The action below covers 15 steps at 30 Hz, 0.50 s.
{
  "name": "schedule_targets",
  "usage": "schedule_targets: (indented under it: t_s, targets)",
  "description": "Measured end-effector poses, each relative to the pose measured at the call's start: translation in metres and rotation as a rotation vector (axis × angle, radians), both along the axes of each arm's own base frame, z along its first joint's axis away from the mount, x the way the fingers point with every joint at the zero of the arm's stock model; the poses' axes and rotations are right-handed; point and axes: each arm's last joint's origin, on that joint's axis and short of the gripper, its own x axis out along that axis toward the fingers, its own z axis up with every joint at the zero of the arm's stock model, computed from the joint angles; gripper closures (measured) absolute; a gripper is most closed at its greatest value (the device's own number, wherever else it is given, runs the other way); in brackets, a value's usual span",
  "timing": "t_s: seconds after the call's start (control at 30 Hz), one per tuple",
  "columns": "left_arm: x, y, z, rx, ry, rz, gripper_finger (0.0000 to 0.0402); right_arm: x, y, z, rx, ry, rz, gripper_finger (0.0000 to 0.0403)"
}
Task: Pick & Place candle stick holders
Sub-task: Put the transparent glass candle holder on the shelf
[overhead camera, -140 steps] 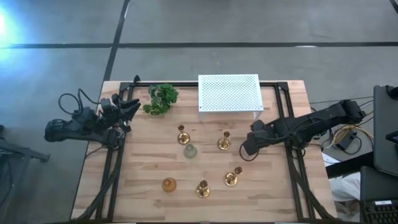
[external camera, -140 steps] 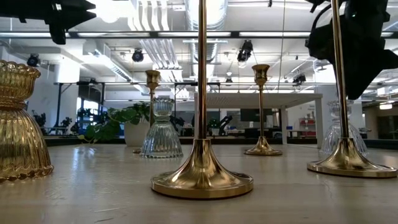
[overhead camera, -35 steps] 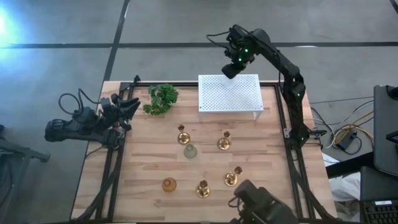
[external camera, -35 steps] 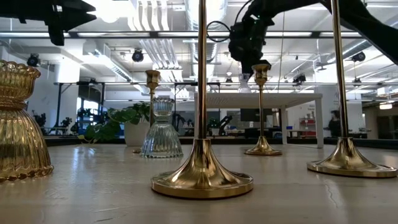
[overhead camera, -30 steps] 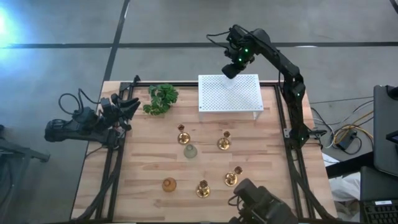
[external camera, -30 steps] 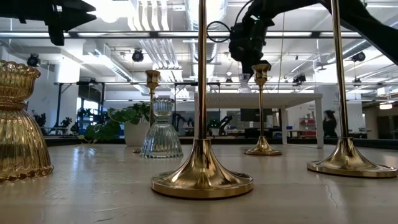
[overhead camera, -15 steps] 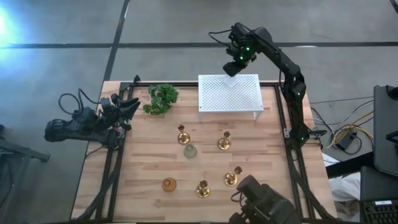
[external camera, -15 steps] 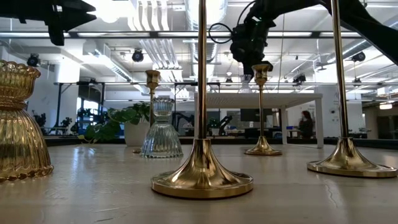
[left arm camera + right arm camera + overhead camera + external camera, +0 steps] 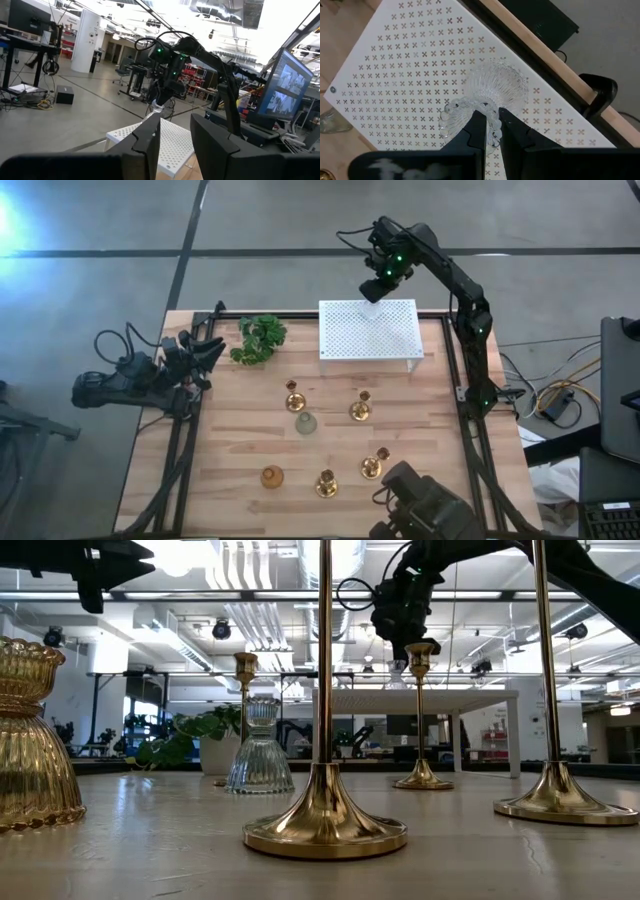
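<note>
My right gripper (image 9: 371,290) hangs above the far edge of the white perforated stand (image 9: 368,330), shut on the clear glass holder (image 9: 495,85). Four gold candlesticks stand on their round bases on the table (image 9: 293,397) (image 9: 360,408) (image 9: 374,466) (image 9: 325,483). The pale green glass holder (image 9: 305,423) and the amber one (image 9: 271,476) stand among them. My left gripper (image 9: 213,351) rests open at the table's left edge, beside the leafy plant (image 9: 260,338). My right gripper pinches the clear holder's beaded upper end (image 9: 487,111) between its two fingers (image 9: 477,127). The fingers come from above, pointing down. The ribbed bulb (image 9: 496,82) hangs below them over the stand; I cannot tell whether it touches the stand's top.
The right arm (image 9: 455,275) reaches high over the table's far right corner. A dark bulky shape (image 9: 420,500) shows at the near edge, right of centre. The wooden table (image 9: 230,440) has bare room on its left half.
My right gripper has moved up and toward the table's far side with the clear holder, now shut on it above the stand. The dark shape at the near edge has come into view.
</note>
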Motion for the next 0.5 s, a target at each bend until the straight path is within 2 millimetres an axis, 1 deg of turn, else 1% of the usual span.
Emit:
schedule_targets:
  t_s: [0.1, 0.3, 0.5]
  targets:
    - [0.0, 0.0, 0.0, 0.0, -0.001, 0.0, 0.0289, 0.0001, 0.0001, -0.0001, -0.001, 0.001, 0.0, 0.0375]
    - [0.0, 0.0, 0.0, 0.0, -0.001, 0.0, 0.0289, 0.0002, -0.0005, -0.0018, -0.003, 0.014, 0.002, 0.0331]
    - [0.0, 0.0, 0.0, 0.0, 0.0, 0.0, 0.0289, 0.0011, -0.0015, -0.0015, -0.015, 0.003, 0.009, 0.0308]
